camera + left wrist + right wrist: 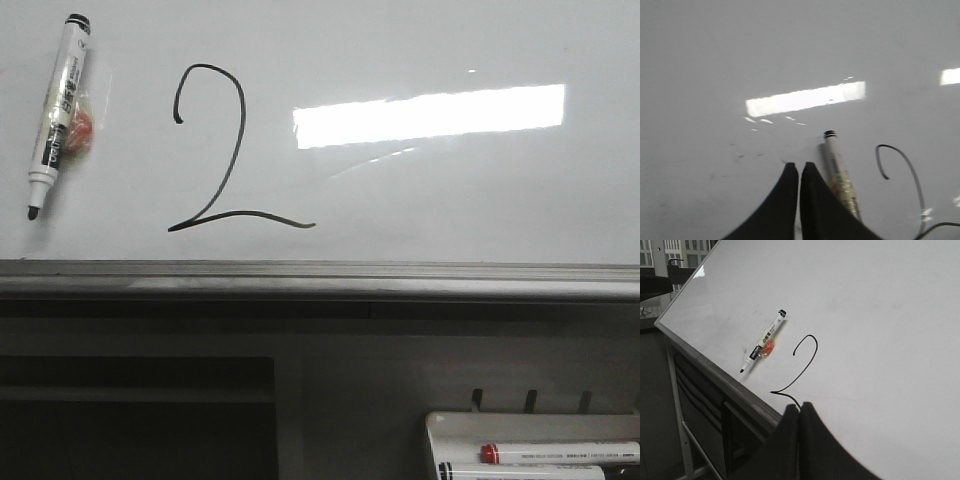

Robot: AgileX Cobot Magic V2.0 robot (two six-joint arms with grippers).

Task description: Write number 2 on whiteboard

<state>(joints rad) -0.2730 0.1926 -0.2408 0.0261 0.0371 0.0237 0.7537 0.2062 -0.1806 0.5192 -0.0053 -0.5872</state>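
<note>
Black and thin, the number 2 (222,150) stands on the whiteboard (450,50) in the front view, toward the left side and just above the grey ledge (320,280) along the lower edge; its top curls over and its base stroke waves to the right. Near the picture's left edge a marker (58,115) clings to the white face, tip down, with an orange blob (80,125) beside it. At the lower right corner of the picture a white tray (535,445) holds two markers, one with a red band (560,453).

In the left wrist view the left end effector (800,172) has its dark fingers pressed together, holding nothing, just beside the marker, with the numeral's curl beyond it.

In the right wrist view the right end effector (800,412) is likewise closed on nothing, near the numeral's base by the board's lower edge.
</note>
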